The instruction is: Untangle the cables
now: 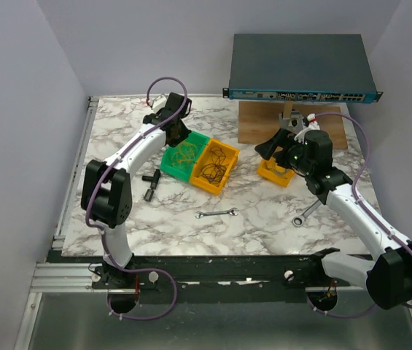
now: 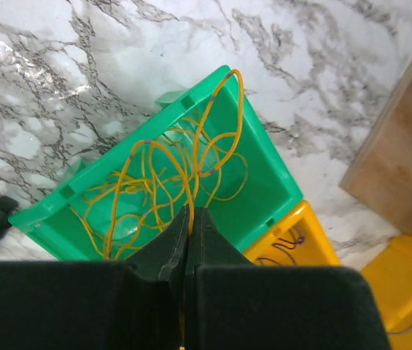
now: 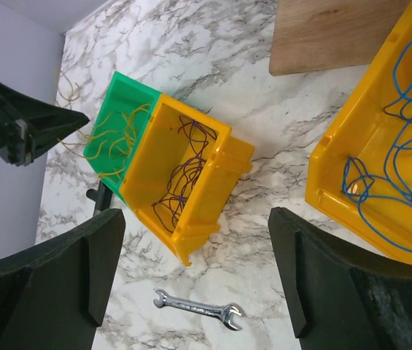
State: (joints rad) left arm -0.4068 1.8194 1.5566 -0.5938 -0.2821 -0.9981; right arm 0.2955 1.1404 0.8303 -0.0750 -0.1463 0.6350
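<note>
While the white marble-look table (image 1: 264,219) is carrying the whole setup, three plastic bins are sitting mid-table: a green plastic bin (image 2: 264,168) touching a yellow plastic bin (image 3: 213,204), and a second yellow bin (image 3: 329,182) well apart, over by the right arm. Left gripper (image 2: 189,219) is hanging over the green one, jaws squeezed fully together, and it's looking like it's pinching a strand from inside. Right gripper (image 3: 195,244) is hovering wide open between the two yellow bins, holding nothing. The cables themselves are lying in the bins: thin yellow-orange wires (image 2: 147,144) looping up out of the green, dark curly wires (image 3: 184,175) in the first yellow, fine blue wires (image 3: 359,175) in the second. I'm guessing they're weighing next to nothing, springy and snaggy, so going for one loop standing clear of the clump is looking smarter than grabbing the middle.
</note>
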